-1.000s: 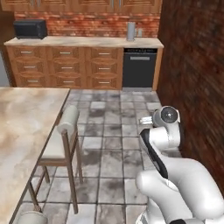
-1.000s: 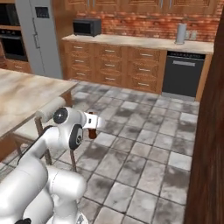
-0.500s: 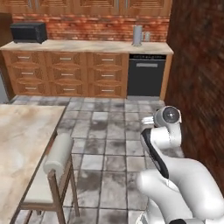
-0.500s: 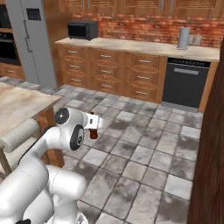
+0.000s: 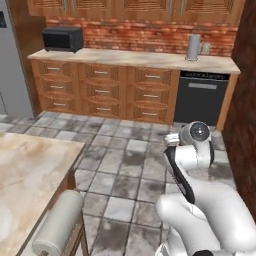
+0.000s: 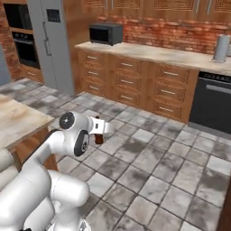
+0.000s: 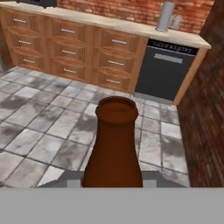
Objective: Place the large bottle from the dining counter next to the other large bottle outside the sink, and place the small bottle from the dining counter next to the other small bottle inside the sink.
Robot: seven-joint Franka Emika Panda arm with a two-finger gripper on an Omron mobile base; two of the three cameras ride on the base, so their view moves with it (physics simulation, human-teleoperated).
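- The gripper [image 7: 113,181] is pinching a brown bottle [image 7: 113,144], its jaws pressed against the bottle's middle on either side (the hand view is looking up along the bottle to its open mouth).
- In the right base view the same brown bottle [image 6: 99,135] is showing as a small dark shape just below the white hand, above the tiled floor [image 6: 149,162].
- The dining counter [image 5: 30,175], a beige marbled worktop, is lying at the lower left of the left base view, with a grey-cushioned stool [image 5: 57,225] tucked at its near corner.
- In the right base view a corner of that worktop [image 6: 18,119] is sitting at the left, beside the arm.
- Along the far brick wall a run of wooden drawers [image 5: 102,92] is carrying a pale worktop [image 5: 135,59], with a black microwave [image 5: 62,39] at its left end and a grey cylindrical container [image 5: 193,47] toward its right.
- A dark dishwasher [image 5: 201,97] is standing under that far worktop, below the grey container.
- A steel refrigerator [image 6: 54,43] is standing left of the drawers, with a wall oven [image 6: 20,36] beside it (both in the right base view).
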